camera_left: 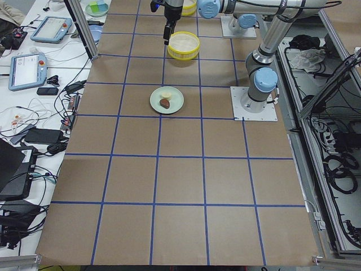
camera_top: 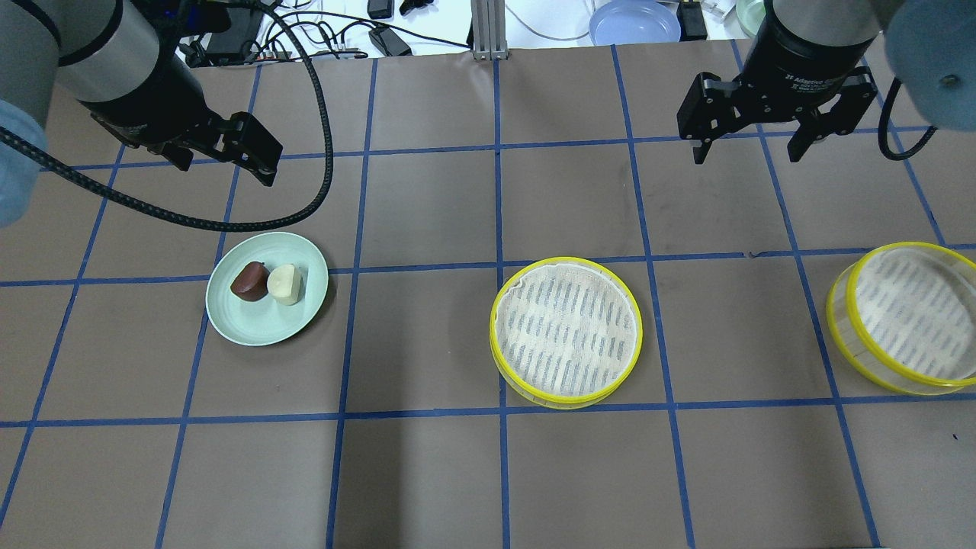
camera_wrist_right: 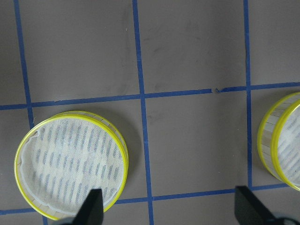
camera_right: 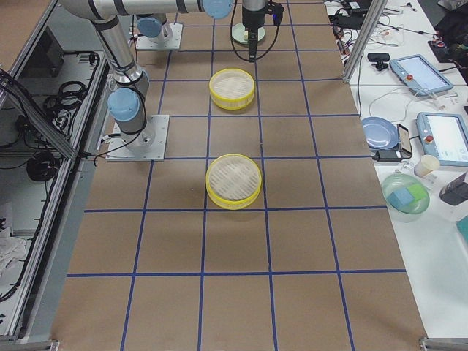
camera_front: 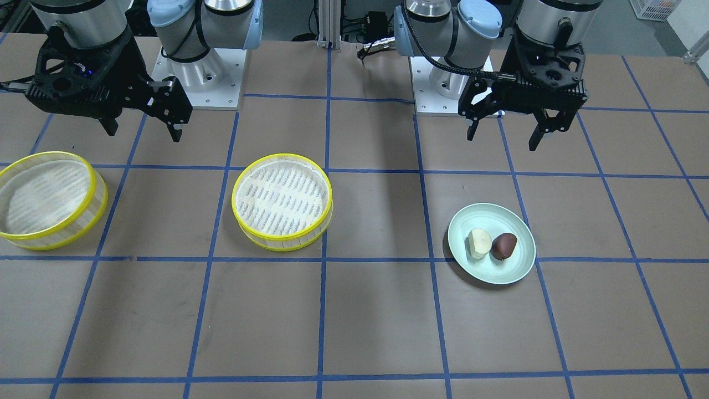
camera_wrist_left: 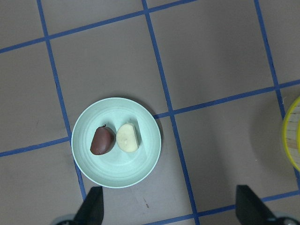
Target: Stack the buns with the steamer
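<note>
A cream-yellow bun and a reddish-brown bun lie side by side on a pale green plate. They also show in the overhead view as the brown bun and the cream bun, and in the left wrist view as the brown bun and the cream bun. A yellow-rimmed steamer tray sits at mid-table. A second steamer tray sits at the robot's far right. My left gripper hangs open and empty above the table behind the plate. My right gripper is open and empty, raised between the two trays.
The table is brown with a blue tape grid. The arm bases stand on its robot side. Cables and a blue dish lie beyond the far edge. Tablets and clutter sit on side benches.
</note>
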Robot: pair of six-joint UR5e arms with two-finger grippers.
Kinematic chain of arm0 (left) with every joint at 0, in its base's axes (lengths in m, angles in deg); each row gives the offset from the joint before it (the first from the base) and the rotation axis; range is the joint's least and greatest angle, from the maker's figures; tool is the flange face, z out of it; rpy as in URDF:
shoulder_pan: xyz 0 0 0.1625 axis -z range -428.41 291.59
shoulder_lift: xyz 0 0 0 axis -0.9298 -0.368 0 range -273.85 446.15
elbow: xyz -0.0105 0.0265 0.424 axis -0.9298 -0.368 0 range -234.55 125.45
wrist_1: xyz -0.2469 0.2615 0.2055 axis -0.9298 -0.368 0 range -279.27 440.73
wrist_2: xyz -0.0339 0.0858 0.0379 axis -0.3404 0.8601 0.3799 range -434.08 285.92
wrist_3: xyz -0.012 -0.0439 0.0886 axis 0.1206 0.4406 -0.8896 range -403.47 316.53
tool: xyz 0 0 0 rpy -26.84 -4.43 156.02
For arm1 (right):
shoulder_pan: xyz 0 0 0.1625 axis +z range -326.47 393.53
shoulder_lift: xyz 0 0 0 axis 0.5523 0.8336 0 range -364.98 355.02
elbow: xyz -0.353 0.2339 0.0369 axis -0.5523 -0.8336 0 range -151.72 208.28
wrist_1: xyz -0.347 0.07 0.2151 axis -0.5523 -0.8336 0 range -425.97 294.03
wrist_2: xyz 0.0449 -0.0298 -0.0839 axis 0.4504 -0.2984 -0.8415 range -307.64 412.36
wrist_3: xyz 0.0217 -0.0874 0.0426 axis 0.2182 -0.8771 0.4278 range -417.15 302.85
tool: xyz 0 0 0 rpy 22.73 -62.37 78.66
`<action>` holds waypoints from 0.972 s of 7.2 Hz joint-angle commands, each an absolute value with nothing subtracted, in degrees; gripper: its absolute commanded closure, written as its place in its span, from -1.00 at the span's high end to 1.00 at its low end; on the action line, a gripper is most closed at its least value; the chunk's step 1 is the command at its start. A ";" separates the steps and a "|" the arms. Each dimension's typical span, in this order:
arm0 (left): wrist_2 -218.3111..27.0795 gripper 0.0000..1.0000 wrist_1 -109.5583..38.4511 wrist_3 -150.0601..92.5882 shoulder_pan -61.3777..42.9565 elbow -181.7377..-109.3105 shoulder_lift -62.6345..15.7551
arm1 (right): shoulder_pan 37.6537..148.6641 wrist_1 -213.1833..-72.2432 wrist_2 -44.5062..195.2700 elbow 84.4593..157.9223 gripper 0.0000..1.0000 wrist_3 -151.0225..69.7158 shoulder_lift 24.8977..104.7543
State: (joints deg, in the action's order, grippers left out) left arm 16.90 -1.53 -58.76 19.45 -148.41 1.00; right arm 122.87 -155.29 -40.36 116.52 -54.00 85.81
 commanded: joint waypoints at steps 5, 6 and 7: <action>16.27 1.00 -1.54 -57.97 17.21 -148.68 -0.06 | 122.65 -155.00 -40.28 116.61 0.99 -54.17 85.72; 16.27 1.00 -1.45 -57.97 16.07 -148.69 -1.02 | 122.39 -155.17 -40.28 116.79 0.99 -54.25 85.63; 16.36 1.00 -1.45 -58.32 15.53 -148.77 -1.99 | 121.78 -155.78 -40.36 116.88 0.99 -54.43 85.55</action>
